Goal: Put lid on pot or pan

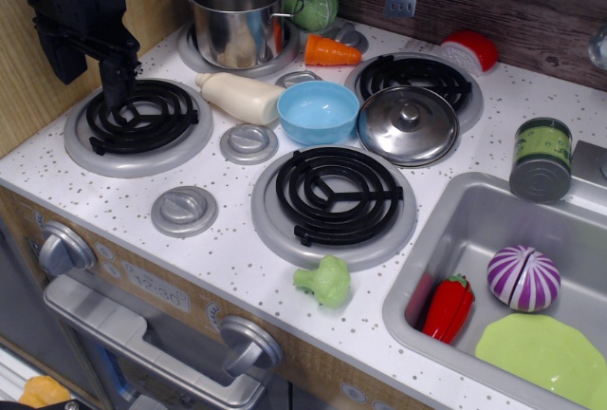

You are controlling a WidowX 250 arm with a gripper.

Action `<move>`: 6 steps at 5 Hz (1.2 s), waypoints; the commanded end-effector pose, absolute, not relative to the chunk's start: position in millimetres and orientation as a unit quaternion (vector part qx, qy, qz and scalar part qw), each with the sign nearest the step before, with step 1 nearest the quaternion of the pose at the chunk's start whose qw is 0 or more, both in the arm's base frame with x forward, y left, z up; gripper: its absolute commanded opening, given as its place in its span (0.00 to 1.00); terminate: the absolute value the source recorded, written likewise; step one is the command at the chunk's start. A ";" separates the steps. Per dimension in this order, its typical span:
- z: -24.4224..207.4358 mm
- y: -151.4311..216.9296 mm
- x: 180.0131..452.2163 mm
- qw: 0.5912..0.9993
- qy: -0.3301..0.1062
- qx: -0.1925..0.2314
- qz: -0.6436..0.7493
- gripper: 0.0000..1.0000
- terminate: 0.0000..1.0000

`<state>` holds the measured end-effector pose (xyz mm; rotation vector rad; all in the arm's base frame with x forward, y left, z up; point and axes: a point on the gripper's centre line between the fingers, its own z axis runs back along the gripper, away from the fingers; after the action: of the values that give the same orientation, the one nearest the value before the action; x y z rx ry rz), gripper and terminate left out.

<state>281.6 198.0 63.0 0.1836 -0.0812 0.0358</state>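
Note:
The lid is a round shiny steel dome with a small centre knob. It lies on the counter, leaning on the edge of the back right burner, right of the blue bowl. The pot is a tall steel cylinder with side loop handles and stands open on the back left burner. My black gripper hangs at the far left over the front left burner, far from the lid and to the pot's front left. It holds nothing. Its fingers blend with the black coil, so their spacing is unclear.
A cream bottle and a toy carrot lie between pot and lid. A green can lies on its side by the sink, which holds toy vegetables. Toy broccoli lies at the front. Utensils hang on the back wall.

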 end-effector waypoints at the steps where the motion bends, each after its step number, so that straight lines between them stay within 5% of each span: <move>1: 63.0 198.0 281.6 0.995 -0.041 0.092 0.018 1.00 0.00; 2: 98.6 157.8 290.0 0.988 -0.078 0.118 0.060 1.00 0.00; 4: 122.3 56.2 327.0 0.978 -0.133 0.138 0.079 1.00 0.00; 6: 95.0 -22.4 375.0 0.970 -0.171 0.157 0.077 1.00 0.00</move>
<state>384.2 -32.2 66.3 0.3495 -0.3217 0.1312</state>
